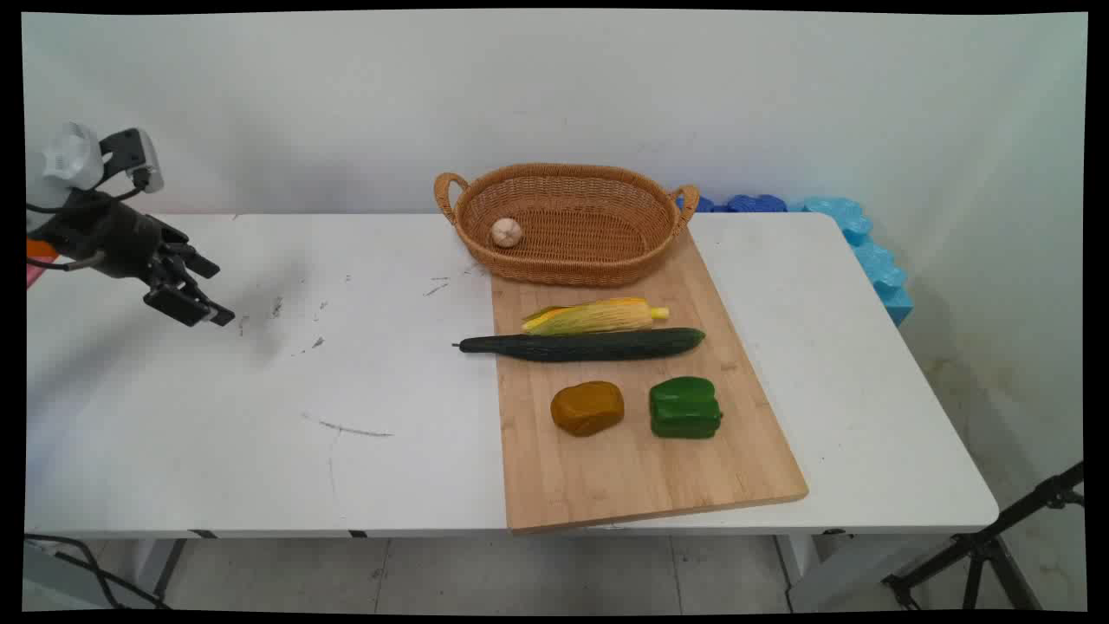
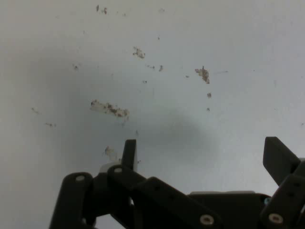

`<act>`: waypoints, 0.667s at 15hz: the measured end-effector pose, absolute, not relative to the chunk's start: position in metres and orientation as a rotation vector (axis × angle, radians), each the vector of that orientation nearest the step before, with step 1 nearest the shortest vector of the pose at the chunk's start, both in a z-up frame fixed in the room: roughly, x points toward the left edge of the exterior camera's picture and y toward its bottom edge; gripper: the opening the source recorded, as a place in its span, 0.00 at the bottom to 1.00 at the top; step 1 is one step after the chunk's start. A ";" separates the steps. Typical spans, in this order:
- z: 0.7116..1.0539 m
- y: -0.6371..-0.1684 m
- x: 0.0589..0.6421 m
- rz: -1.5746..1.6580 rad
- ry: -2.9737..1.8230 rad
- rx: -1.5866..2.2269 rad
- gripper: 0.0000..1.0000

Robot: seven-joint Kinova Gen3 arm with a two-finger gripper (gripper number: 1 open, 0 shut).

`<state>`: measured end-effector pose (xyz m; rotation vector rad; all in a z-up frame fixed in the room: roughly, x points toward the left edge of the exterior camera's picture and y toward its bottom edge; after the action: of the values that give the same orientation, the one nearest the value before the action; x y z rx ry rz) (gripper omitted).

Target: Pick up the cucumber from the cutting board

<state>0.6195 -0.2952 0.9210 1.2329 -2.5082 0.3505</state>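
A white table (image 1: pixel 217 451) seen from above its near edge, with a pale wall behind it.

Nearest the camera, a wooden cutting board (image 1: pixel 641 468) lies on the table's right half, running from the near edge back toward the wall. On its near part sit a brownish-orange rounded vegetable (image 1: pixel 587 407) and, just right of it, a green bell pepper (image 1: pixel 684 406), the two apart from each other. Behind them a long dark green cucumber (image 1: pixel 582 345) lies crosswise, its stem end overhanging the board's left edge onto the table. Touching or just behind it lies an ear of corn (image 1: pixel 596 316) in pale husk. At the board's far end stands an oval wicker basket (image 1: pixel 606 251) with two handles; a garlic bulb (image 1: pixel 506 231) rests inside it at the left.

Well apart from all this, at the far left, the black gripper (image 1: pixel 201 293) hangs above the bare, scuffed tabletop. It is angled downward and to the right, cables looping behind its wrist. Its fingers are spread apart and hold nothing. In the hand view, the gripper (image 2: pixel 205 157) shows two separated fingertips over white tabletop flecked with brown scuff marks (image 2: pixel 110 109).

Blue foam pieces (image 1: pixel 853 234) sit beyond the table's far right corner.
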 end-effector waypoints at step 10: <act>0.937 -0.306 0.573 0.327 -2.576 0.995 1.00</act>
<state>0.5730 -0.3065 0.9374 0.9947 -2.5765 0.3273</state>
